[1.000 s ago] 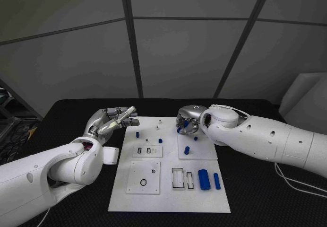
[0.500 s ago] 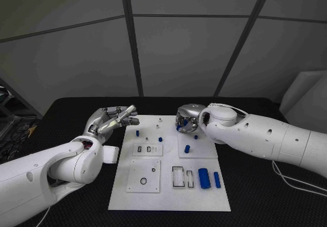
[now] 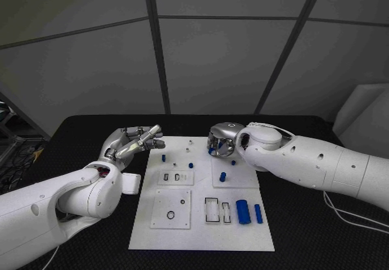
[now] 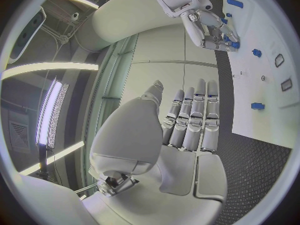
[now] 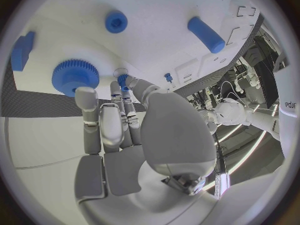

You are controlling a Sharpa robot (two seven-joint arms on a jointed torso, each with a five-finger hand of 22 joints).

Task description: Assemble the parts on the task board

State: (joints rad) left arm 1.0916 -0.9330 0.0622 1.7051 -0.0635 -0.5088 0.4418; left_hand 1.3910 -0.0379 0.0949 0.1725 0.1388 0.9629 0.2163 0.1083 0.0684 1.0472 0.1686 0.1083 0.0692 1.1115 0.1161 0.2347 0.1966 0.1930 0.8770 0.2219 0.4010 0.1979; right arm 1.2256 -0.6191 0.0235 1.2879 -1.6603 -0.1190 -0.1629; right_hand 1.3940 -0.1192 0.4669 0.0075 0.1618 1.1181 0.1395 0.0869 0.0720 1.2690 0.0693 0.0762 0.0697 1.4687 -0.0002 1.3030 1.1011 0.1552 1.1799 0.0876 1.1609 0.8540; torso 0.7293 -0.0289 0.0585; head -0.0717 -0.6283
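Black table (image 3: pixel 73 140) carried the white board (image 3: pixel 203 236); right hand (image 3: pixel 221 142) pinched a small blue part (image 5: pixel 122 78) over it for seating; left hand (image 3: pixel 130 143) waited aside, fingers (image 4: pixel 194 120) straight, holding nothing.

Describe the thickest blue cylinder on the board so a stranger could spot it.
Start at the white task board mid-table. Near its right edge lie two blue cylinders side by side. Take the thick blue cylinder; the thin blue cylinder lies beside it on the outer side.

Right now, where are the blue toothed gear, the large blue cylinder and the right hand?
blue toothed gear (image 5: pixel 75 76): right wrist view, its toothed face.
large blue cylinder (image 3: pixel 242 212): head view, mid-body.
right hand (image 3: pixel 220 142): head view, its silver back.
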